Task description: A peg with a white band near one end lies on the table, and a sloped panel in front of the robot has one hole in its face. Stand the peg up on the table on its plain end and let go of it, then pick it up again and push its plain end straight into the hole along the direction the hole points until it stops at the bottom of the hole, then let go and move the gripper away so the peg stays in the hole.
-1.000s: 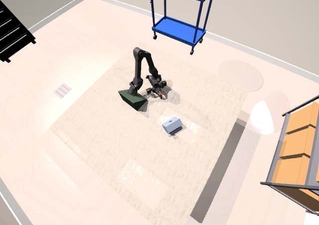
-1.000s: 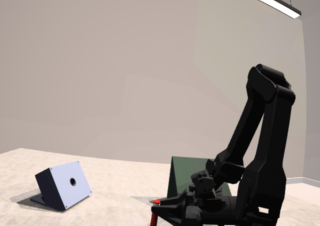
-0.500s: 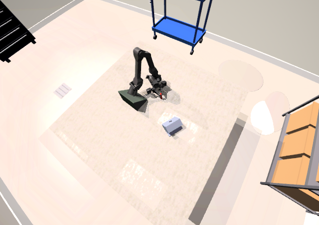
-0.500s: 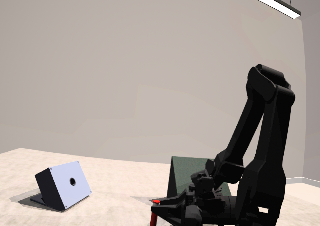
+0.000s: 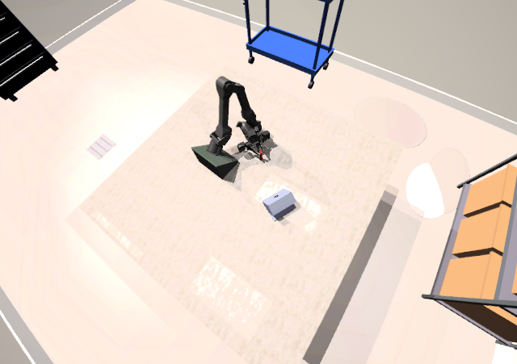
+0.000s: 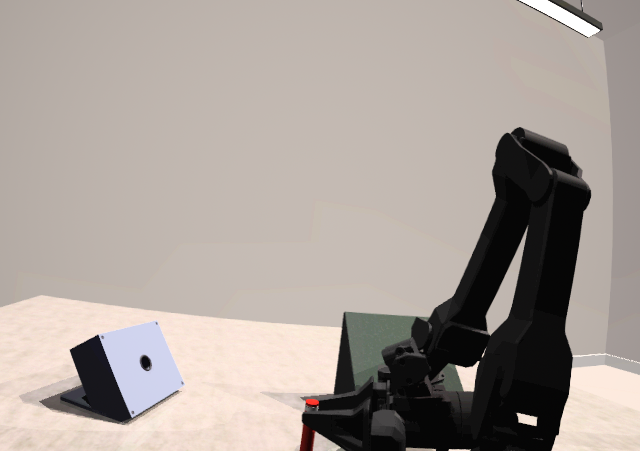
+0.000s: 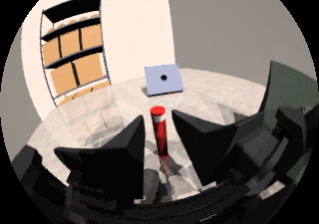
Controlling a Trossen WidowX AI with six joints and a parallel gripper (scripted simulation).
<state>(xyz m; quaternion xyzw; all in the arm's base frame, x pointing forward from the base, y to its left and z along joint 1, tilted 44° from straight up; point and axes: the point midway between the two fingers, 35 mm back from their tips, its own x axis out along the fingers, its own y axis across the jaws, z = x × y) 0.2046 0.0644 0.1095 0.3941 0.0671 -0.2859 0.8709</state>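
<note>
The red peg (image 5: 261, 156) (image 6: 308, 438) (image 7: 160, 136) stands about upright, its white band near the top under a red cap; the exterior view cuts off its lower end and shows it leaning very slightly. My gripper (image 5: 260, 152) (image 6: 309, 417) (image 7: 158, 115) is open, with its two black fingers around the peg's upper part. The wrist view shows a gap on each side of the peg. The pale blue sloped panel (image 5: 280, 206) (image 6: 128, 374) (image 7: 172, 86) stands apart from the peg, and its one dark hole (image 5: 275, 196) (image 6: 146, 362) (image 7: 163, 78) is empty.
The dark green wedge-shaped base (image 5: 215, 161) (image 6: 372, 337) (image 7: 289, 92) under the arm is close to the gripper. A blue cart (image 5: 287, 49) and a shelf with orange boxes (image 5: 472, 268) (image 7: 75, 50) stand farther off.
</note>
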